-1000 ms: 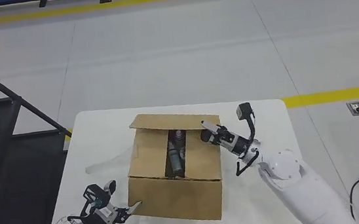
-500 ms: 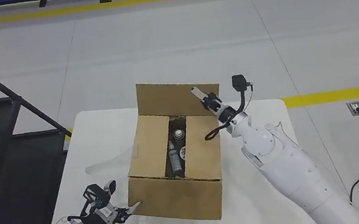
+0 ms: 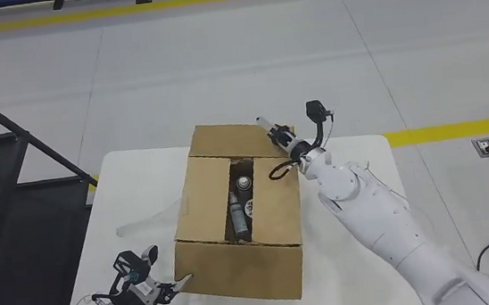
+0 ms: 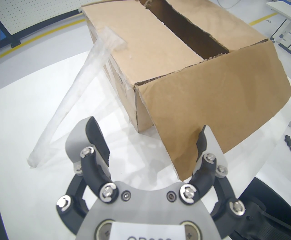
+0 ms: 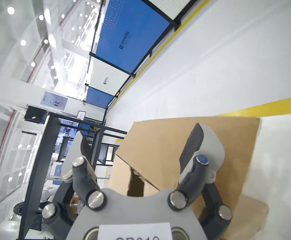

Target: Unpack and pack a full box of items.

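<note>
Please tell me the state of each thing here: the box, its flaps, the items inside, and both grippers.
box, partly open, with a gap between its side flaps
far flap, raised
near flap, folded out and down
bottles, lying inside the box
left gripper, open, empty
right gripper, open, at the far flap

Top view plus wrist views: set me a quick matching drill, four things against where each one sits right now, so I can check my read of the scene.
Things:
1. left gripper
2. right gripper
3. bottles
4. clear plastic strip

Places:
A. lying inside the box
B. leaning against the box's side
C. open, at the far flap
D. open, by the box's near corner

Pairs: 1-D, 2-C, 3-A, 4-B.
</note>
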Robot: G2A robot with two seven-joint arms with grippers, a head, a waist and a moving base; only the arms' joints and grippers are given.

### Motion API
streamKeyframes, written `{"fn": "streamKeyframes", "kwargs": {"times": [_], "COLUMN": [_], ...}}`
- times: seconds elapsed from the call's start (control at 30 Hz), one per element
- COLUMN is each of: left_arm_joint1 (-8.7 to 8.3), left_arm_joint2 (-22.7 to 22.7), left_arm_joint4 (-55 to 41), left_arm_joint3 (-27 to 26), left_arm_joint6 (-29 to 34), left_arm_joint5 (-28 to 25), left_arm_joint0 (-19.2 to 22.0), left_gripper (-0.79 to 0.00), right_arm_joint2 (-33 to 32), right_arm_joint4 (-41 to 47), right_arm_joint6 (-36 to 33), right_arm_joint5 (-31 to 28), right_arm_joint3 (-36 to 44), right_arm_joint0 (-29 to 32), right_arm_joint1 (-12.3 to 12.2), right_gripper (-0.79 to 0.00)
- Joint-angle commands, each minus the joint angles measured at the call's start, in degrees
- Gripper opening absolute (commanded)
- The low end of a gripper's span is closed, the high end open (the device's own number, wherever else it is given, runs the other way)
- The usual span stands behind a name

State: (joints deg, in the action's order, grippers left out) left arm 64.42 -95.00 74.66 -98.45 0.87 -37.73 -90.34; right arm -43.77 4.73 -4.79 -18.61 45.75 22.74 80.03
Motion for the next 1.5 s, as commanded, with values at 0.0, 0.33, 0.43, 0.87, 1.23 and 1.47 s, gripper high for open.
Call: {"fn": "streamKeyframes", "kwargs": {"times": [0.0, 0.33, 0.43, 0.87, 1.23, 1.47], "left_arm_joint1": [0.0, -0.14, -0.02, 1.33, 1.49, 1.29], "left_arm_joint2": [0.0, -5.9, -7.2, 6.2, 8.7, 7.5], "left_arm_joint4": [0.0, -11.8, -15.2, -8.1, -7.0, -6.9], "left_arm_joint3": [0.0, -1.5, 0.8, 13.5, 13.7, 11.6], "left_arm_joint6": [0.0, -4.6, -3.2, -1.7, -3.1, -4.5], "left_arm_joint5": [0.0, 1.3, 6.7, 15.8, 14.1, 14.4], "left_arm_joint0": [0.0, -1.9, -0.5, 12.8, 13.3, 10.6], "left_gripper": [0.0, 0.0, 0.0, 0.0, 0.0, 0.0], "right_arm_joint2": [-1.2, -2.8, -1.7, 0.8, 1.2, 1.4], "right_arm_joint4": [1.6, 7.4, 5.9, 6.0, 6.3, 7.6], "right_arm_joint6": [-3.8, -36.8, -37.3, -35.9, -35.9, -37.0], "right_arm_joint5": [-4.3, 7.5, 10.9, 11.7, 12.1, 11.7], "right_arm_joint3": [3.0, 18.6, 18.3, 13.4, 9.8, 7.9], "right_arm_joint0": [1.3, 6.8, 6.7, 5.7, 4.7, 3.6], "right_arm_joint1": [-0.4, -2.8, -2.4, 0.0, 1.5, 2.7], "right_gripper": [0.0, 0.0, 0.0, 0.0, 0.0, 0.0]}}
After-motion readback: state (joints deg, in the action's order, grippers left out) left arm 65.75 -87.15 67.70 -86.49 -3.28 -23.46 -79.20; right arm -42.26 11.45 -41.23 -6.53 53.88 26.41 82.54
